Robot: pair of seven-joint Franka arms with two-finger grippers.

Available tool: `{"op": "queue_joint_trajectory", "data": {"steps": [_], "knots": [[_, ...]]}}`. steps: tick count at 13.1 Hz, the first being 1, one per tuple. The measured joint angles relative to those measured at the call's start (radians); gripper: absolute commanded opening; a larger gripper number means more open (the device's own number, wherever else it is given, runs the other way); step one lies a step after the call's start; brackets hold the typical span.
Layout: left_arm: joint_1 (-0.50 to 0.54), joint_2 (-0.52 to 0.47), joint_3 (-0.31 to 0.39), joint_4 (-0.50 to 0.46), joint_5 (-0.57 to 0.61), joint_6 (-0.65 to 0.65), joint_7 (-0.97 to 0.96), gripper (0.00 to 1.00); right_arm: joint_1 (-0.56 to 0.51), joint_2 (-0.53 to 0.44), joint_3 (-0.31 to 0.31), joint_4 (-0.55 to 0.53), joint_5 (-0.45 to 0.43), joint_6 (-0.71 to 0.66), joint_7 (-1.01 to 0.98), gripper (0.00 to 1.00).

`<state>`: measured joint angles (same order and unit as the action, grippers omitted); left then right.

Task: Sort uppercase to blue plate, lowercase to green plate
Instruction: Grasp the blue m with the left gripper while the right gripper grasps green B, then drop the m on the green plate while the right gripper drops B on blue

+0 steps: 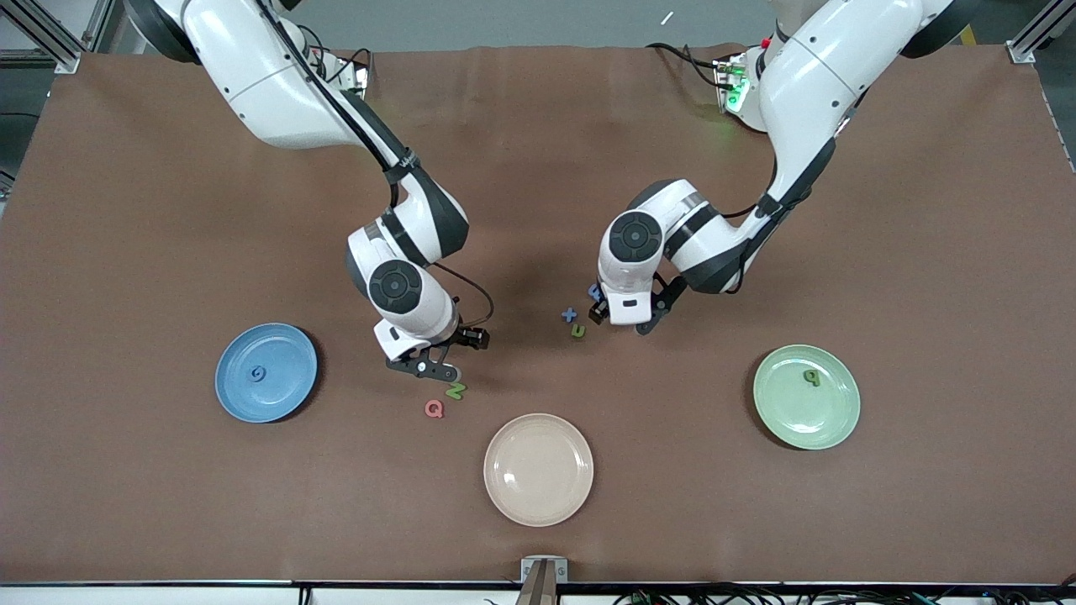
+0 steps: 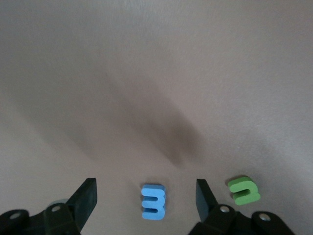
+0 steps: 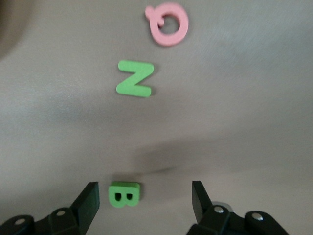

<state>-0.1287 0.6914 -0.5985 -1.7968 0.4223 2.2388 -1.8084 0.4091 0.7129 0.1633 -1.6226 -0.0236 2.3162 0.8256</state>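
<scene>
brown tabletop (image 1: 126,252) seen from a high front cam, w/ two white robot arms reaching in from the top edge.

three round glossy plates sit along the camera-side part of the table. the sky-blue plate (image 1: 266,372) is toward the right arm's end, w/ a tiny flat blue foam letter g (image 1: 257,373) lying on it. the pale mint-green plate (image 1: 806,397) is toward the left arm's end, w/ a small green foam b/p-shaped letter (image 1: 810,377) on it. a cream plate (image 1: 538,469) sits between them, nearest the camera.

right gripper (image 1: 423,366) is low over the table, between the blue plate and the table's middle. its black fingers (image 3: 89,200) stand apart, holding nothing. in the right wrist view a green foam letter b (image 3: 124,194) lies flat between the fingers, close to one of them, not clearly touching. just beside, nearer the camera, lie a green foam letter n (image 1: 456,390) and a pinkish-red foam letter q (image 1: 434,408), both flat on the table.

left gripper (image 1: 622,320) is low over the table's middle. its fingers (image 2: 86,197) are also spread, gripping nothing. in the left wrist view a blue foam e-like letter (image 2: 154,201) lies flat between them, touching neither. a small green foam n/u-shaped letter (image 1: 578,331) and a blue foam letter x (image 1: 569,315) lie close by on the table, toward the right arm's end from the gripper.
</scene>
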Motion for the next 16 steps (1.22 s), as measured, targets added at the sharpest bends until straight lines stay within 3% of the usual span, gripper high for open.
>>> {"op": "queue_joint_trajectory", "data": {"steps": [4, 8, 11, 13, 15, 16], "knots": [[-0.007, 0.01, 0.0, -0.07, 0.047, 0.086, -0.084, 0.75, 0.044, 0.039, 0.0, -0.006, 0.0, 0.048, 0.071, 0.84], [-0.013, 0.015, 0.0, -0.088, 0.07, 0.117, -0.099, 0.65, 0.057, 0.039, 0.0, -0.017, 0.0, 0.05, 0.072, 0.75], [-0.018, 0.023, 0.0, -0.09, 0.085, 0.128, -0.102, 0.55, 0.057, 0.039, -0.002, -0.019, 0.0, 0.055, 0.073, 0.55], [-0.019, 0.024, 0.0, -0.09, 0.087, 0.133, -0.102, 0.24, 0.057, 0.039, -0.002, -0.02, 0.0, 0.056, 0.073, 0.31], [-0.025, 0.023, -0.001, -0.087, 0.089, 0.143, -0.102, 0.01, 0.057, 0.036, -0.003, -0.02, -0.001, 0.056, 0.073, 0.12], [-0.027, 0.023, -0.001, -0.086, 0.09, 0.143, -0.102, 0.0, 0.057, 0.036, -0.003, -0.02, -0.001, 0.057, 0.073, 0.08]]}}
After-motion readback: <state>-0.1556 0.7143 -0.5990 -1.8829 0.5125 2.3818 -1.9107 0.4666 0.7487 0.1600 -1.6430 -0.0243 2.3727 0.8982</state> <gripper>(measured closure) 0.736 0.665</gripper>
